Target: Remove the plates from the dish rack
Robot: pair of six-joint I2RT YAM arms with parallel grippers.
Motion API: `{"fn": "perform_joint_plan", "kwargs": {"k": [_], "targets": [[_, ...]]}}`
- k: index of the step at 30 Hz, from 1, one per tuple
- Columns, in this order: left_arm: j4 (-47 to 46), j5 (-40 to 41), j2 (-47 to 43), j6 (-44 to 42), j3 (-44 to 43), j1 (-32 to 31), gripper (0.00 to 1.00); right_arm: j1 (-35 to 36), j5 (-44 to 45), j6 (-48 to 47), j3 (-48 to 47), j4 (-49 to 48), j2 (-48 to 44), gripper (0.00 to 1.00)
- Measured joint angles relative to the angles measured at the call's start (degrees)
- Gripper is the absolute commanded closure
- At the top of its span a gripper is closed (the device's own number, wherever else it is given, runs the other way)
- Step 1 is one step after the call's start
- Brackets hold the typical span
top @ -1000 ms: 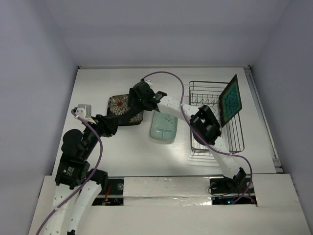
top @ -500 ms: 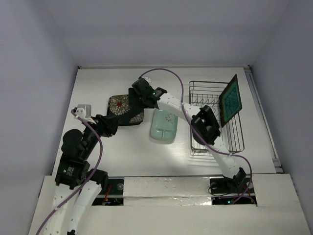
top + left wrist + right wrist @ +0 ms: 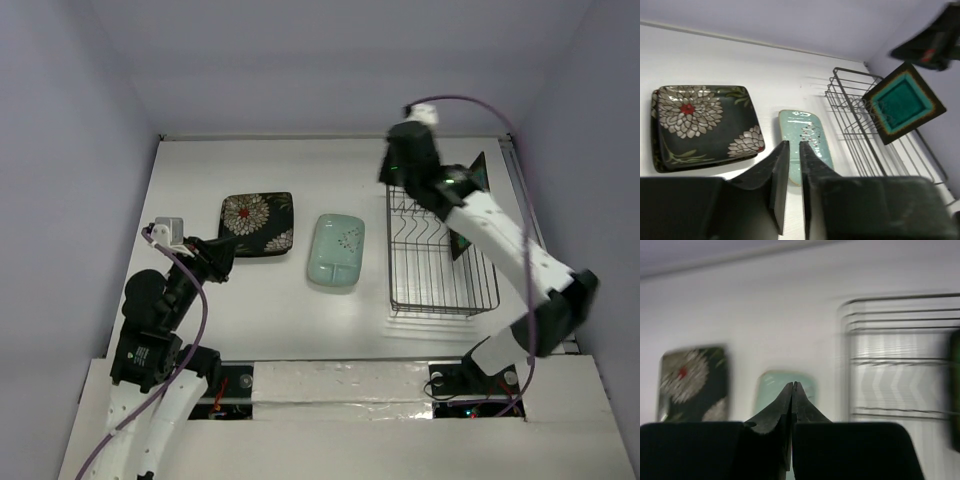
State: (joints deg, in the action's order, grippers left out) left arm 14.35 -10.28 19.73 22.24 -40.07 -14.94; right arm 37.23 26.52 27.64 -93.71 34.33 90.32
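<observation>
Last up: teal-centred plate (image 3: 902, 107), on edge in dish rack (image 3: 440, 285).
Upper right of frame, just right of right pincer (image 3: 792, 386), pressed together, empty.

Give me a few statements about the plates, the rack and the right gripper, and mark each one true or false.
1. The teal-centred plate stands on edge in the dish rack. True.
2. The mint-green plate lies inside the rack. False: it lies flat on the table, beside the rack.
3. The right gripper is holding a plate. False: its jaws are shut on nothing, up above the rack.
4. The flowered plates lie on the table, with the mint-green plate between them and the rack. True.
</observation>
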Motion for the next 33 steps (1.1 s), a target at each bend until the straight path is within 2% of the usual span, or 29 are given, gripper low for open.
{"fn": "perform_joint_plan", "kwargs": {"k": [4, 5, 7, 8, 9, 10, 11, 16, 19, 20, 25, 29, 31, 32, 33], "targets": [[0.0, 0.3, -0.9, 0.1, 0.0, -1.0, 0.94, -13.6, 4.5, -2.9, 7.1, 2.9, -13.2, 1.0], [0.0, 0.4, -1.1, 0.1, 0.0, -1.5, 0.94, -17.0, 5.3, -3.7, 8.2, 4.4, -15.0, 0.95], [0.0, 0.5, -1.2, 0.1, 0.0, -2.3, 0.93, -22.1, 6.2, -5.0, 8.7, 7.8, -16.2, 0.76], [0.0, 0.7, -1.1, 0.1, 0.0, -2.7, 0.92, -24.3, 6.3, -5.8, 8.7, 9.4, -16.2, 0.55], [0.0, 0.7, -0.9, 0.1, 0.0, -3.1, 0.9, -25.8, 6.4, -6.6, 8.7, 10.8, -15.8, 0.43], [0.0, 0.8, -0.7, 0.1, 0.0, -3.4, 0.89, -26.9, 6.5, -7.7, 8.6, 12.1, -15.4, 0.34], [0.1, 0.8, -0.4, 0.1, 0.0, -3.7, 0.88, -27.9, 6.3, -8.8, 8.5, 13.4, -14.8, 0.3], [0.1, 1.2, -0.3, 0.1, 0.0, -4.5, 0.83, -30.3, 5.0, -13.3, 5.8, 18.5, -9.7, 0.31], [0.1, 1.4, -0.4, 0.1, 0.0, -4.8, 0.81, -31.2, 4.4, -15.3, 3.7, 19.7, -6.2, 0.37], [0.1, 1.4, -0.5, 0.1, 0.0, -4.9, 0.81, -31.6, 4.3, -15.8, 3.2, 19.9, -5.2, 0.41], [0.1, 1.6, -0.6, 0.1, 0.0, -4.9, 0.79, -33.2, 3.8, -17.6, 2.1, 20.3, -0.6, 0.49], [0.1, 1.6, -0.6, 0.1, 0.0, -4.9, 0.78, -33.5, 4.4, -18.3, 1.8, 20.4, 3.1, 0.66], [0.1, 1.7, -0.6, 0.1, 0.0, -4.9, 0.78, -33.5, 4.8, -18.8, 1.8, 20.3, 3.8, 0.67], [0.1, 1.7, -0.6, 0.1, 0.0, -4.9, 0.78, -33.5, 4.9, -19.0, 1.8, 20.3, 3.8, 0.76], [0.1, 1.8, -0.6, 0.1, 0.0, -4.9, 0.78, -33.5, 4.9, -19.3, 1.8, 20.3, 3.6, 0.79]]}}
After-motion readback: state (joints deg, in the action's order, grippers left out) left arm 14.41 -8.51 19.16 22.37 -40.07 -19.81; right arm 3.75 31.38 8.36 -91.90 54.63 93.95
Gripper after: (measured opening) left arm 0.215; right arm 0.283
